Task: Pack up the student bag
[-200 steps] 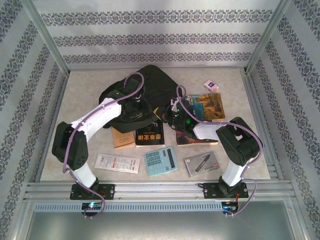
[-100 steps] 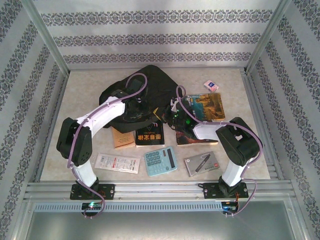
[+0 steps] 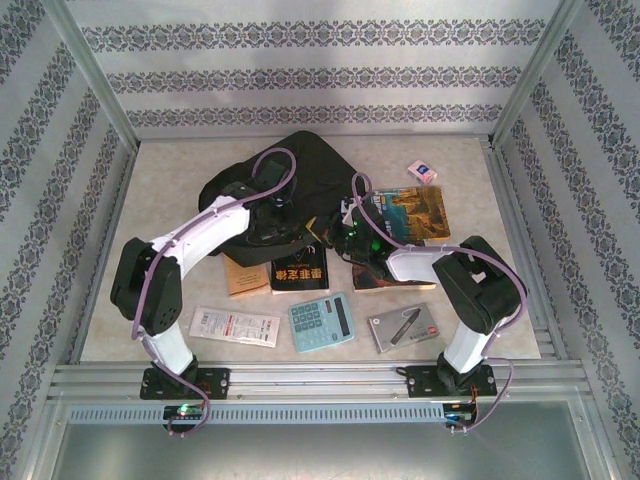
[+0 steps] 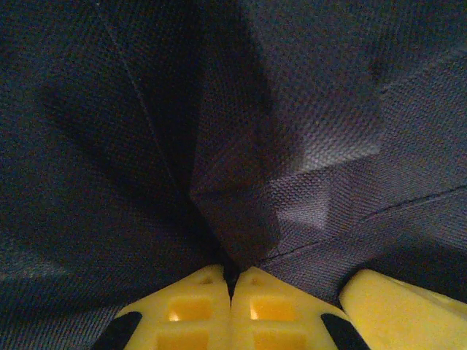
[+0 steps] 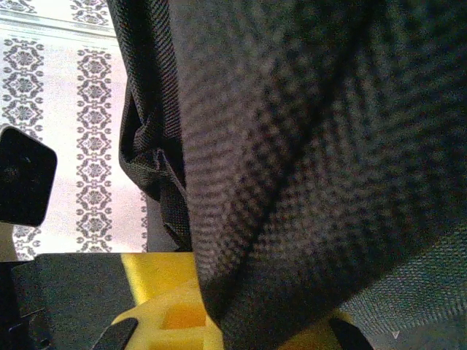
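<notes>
Black student bag (image 4: 306, 109) in left gripper (image 4: 231, 277)

Black student bag (image 3: 300, 172), yellow fingers (image 4: 215, 324), teal calculator (image 3: 320, 322), floral-striped walls (image 3: 320, 75)

**Bag at the back, small things in front**

The bag (image 3: 300, 170) lies at the back middle of the table (image 3: 165, 195). A notebook (image 3: 243, 280) and, just right of it, a book (image 3: 300, 273) lie at the bag's front edge, partly under it. A picture book (image 3: 420, 212) lies right of the bag, with a small box (image 3: 422, 171) behind it. The front row, left to right, is a packet (image 3: 235, 326), a calculator (image 3: 320, 321) and a pen case (image 3: 403, 327).
</notes>
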Controlling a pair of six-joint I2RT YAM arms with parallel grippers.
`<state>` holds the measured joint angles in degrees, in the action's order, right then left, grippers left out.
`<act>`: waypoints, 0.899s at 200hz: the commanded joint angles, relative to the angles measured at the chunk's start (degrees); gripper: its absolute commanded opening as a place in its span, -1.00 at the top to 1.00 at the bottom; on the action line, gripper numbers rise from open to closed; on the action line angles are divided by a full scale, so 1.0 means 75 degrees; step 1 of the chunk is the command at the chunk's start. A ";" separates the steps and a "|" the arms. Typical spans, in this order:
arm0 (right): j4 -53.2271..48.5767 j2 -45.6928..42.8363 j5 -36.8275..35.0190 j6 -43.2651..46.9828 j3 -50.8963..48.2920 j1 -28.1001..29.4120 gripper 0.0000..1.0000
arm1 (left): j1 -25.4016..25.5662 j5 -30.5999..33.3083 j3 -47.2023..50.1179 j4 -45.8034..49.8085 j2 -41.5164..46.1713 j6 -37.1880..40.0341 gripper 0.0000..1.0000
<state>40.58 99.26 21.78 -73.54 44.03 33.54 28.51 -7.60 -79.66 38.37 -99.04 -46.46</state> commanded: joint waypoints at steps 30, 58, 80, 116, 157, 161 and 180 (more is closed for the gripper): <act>0.0543 -0.0385 -0.0023 0.0100 -0.0185 -0.0228 1.00 | -0.0026 0.0977 0.0643 0.0046 0.1016 -0.0122 1.00; 0.0491 -0.0426 -0.0025 0.0125 -0.0211 -0.0299 1.00 | -0.0028 0.0951 0.0809 0.0052 0.1269 -0.0182 1.00; 0.0418 -0.0427 -0.0029 0.0171 -0.0188 -0.0323 1.00 | -0.0028 0.0971 0.0928 0.0052 0.1425 -0.0193 1.00; 0.0092 -0.0461 0.0053 0.0309 -0.0109 -0.0481 1.00 | -0.0027 0.1215 0.1136 0.0177 0.1657 -0.0103 1.00; -0.0747 -0.0446 0.0279 0.0768 0.0168 -0.0791 1.00 | -0.0047 0.1670 0.1339 0.0351 0.2113 0.0063 1.00; -0.0822 -0.0443 0.0297 0.0817 0.0192 -0.0823 1.00 | -0.0058 0.1713 0.1350 0.0383 0.2142 0.0085 1.00; -0.1266 -0.0394 0.0410 0.1019 0.0360 -0.1023 1.00 | -0.0143 0.1827 0.1452 0.0462 0.2311 0.0125 1.00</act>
<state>35.07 97.65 24.53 -70.30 44.03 28.01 28.64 1.58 -69.78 39.13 -84.53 -46.87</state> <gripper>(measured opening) 0.051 0.059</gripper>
